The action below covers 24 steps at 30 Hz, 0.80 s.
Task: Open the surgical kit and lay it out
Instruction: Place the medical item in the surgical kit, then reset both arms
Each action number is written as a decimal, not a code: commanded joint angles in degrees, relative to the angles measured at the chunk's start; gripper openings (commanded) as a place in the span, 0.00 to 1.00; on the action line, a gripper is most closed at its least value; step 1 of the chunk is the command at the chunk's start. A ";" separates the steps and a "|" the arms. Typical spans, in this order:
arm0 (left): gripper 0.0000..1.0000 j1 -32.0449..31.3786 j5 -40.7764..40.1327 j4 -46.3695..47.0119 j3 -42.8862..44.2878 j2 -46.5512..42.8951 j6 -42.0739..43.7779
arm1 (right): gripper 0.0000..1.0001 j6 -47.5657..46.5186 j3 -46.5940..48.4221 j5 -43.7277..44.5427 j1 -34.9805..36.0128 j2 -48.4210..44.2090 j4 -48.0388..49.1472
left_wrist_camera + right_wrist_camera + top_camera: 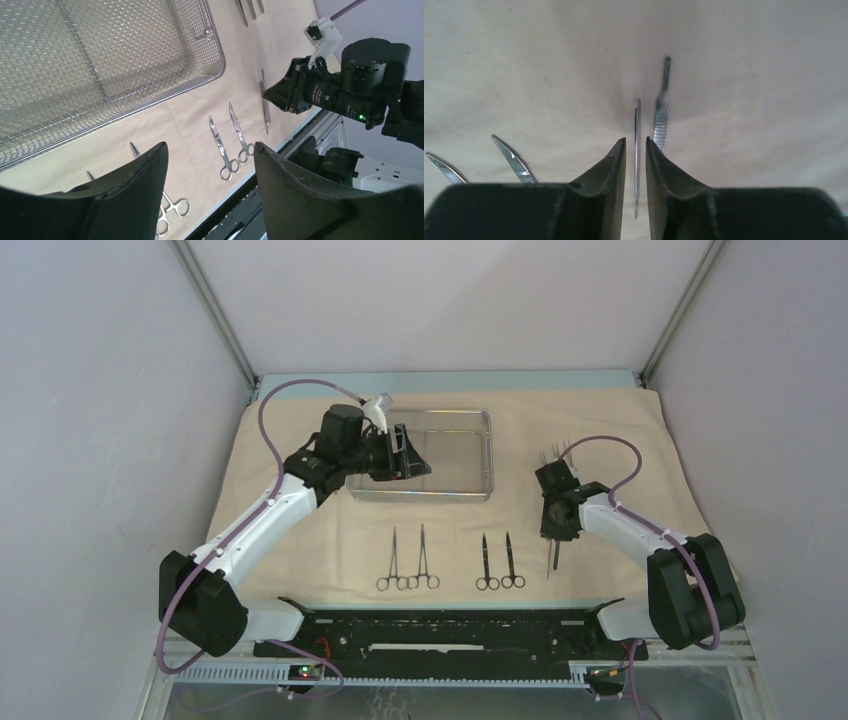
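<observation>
Right gripper (636,143) fingers slightly apart. One slim steel scalpel handle lies unclamped between them on the beige cloth wrap (754,75), long axis along the fingers. Second slim scalpel handle (663,107) just beside. Left gripper (210,148) wide apart, empty, near the steel mesh tray (216,75), farther off.

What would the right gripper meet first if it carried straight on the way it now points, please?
Probably the beige cloth, or the slim scalpel handle lying between its slightly parted jaws: the right gripper points steeply down at both. How far its tips stand above the cloth is unclear.
</observation>
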 commanded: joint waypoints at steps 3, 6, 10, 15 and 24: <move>0.83 -0.18 -6.24 2.58 -1.17 -3.10 0.36 | 0.36 -0.31 4.21 0.20 -0.19 -1.22 1.99; 0.85 -0.18 -10.04 3.09 -1.95 -4.20 0.83 | 0.40 -0.76 6.33 -0.36 -0.18 -1.70 1.00; 0.93 -0.18 -15.02 2.83 -2.29 -6.05 1.72 | 0.50 -1.27 8.52 -1.60 -0.19 -5.52 0.39; 1.00 -0.18 -20.07 -0.62 0.86 -7.30 3.78 | 0.78 -2.52 10.80 -9.22 -0.12 -12.31 4.73; 1.00 -0.09 -27.66 -1.11 1.02 -9.81 4.80 | 1.00 -4.42 12.51 -14.59 0.01 -21.12 16.11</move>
